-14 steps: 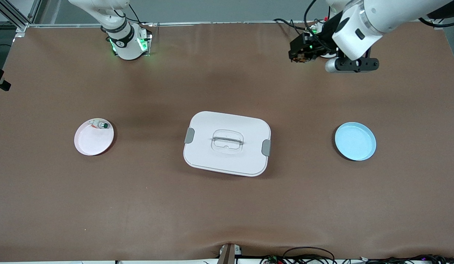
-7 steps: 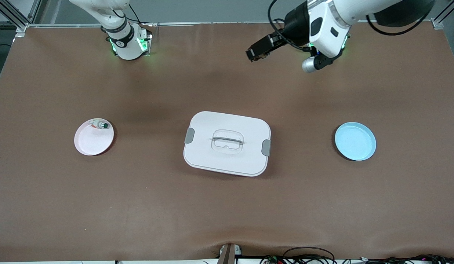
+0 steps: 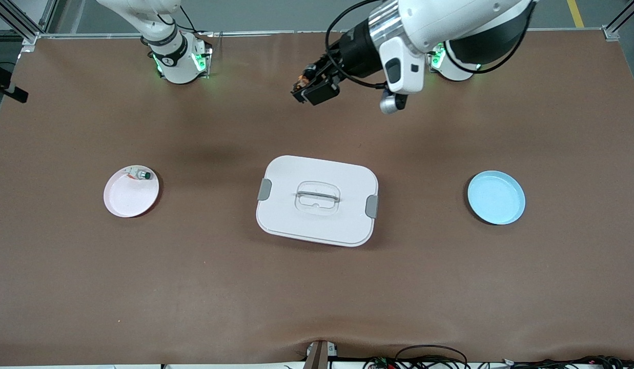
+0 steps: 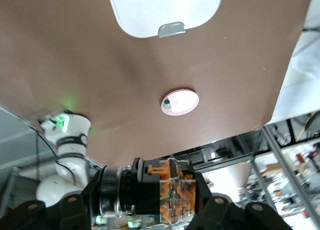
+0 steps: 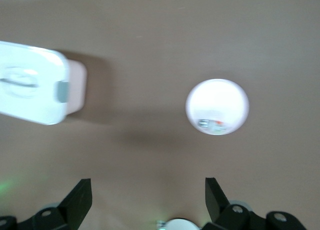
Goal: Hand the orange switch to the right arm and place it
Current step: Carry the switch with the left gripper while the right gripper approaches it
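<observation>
Pinching the orange switch (image 4: 167,192), left hand (image 3: 310,88) leaves it in view; right hand (image 5: 147,200) spread.

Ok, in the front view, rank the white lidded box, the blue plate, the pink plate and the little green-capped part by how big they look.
1. white lidded box
2. blue plate and pink plate, which look about alike, so I won't rank one over the other
3. green-capped part, lying on the pink plate
</observation>
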You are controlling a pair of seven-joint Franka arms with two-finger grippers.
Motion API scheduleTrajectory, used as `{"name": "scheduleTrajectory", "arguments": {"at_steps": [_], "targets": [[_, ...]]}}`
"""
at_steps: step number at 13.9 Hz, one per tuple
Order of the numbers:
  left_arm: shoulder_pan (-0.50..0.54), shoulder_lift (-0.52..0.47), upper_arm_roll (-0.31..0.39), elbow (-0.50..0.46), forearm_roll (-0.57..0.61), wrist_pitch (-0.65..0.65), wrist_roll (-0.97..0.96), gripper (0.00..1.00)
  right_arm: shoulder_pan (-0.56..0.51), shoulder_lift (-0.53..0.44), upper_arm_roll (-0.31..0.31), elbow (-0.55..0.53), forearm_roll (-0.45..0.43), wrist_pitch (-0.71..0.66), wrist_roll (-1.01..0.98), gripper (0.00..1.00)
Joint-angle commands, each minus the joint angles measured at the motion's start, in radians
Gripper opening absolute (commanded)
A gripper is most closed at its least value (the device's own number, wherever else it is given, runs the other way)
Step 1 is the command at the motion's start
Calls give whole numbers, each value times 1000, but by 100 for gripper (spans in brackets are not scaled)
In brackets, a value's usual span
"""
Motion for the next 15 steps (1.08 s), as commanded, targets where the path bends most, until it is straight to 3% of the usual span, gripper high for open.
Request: {"name": "scheduleTrajectory", "arguments": {"at_steps": [1, 6, 8, 15], "targets": [[-58, 65, -2, 27, 70, 90, -177, 28, -6, -9, 22, -12, 138, -5, 141, 100], [-167, 192, 2, 30, 192, 274, -426, 28, 87, -55, 39, -90, 283, 103, 337, 100], [-197, 209, 7, 30, 207, 308, -431, 28, 109, -91, 41, -169, 319, 147, 337, 100], [-272, 232, 15, 58, 209, 409, -426, 28, 238, -114, 45, -285, 356, 180, 329, 100]]}}
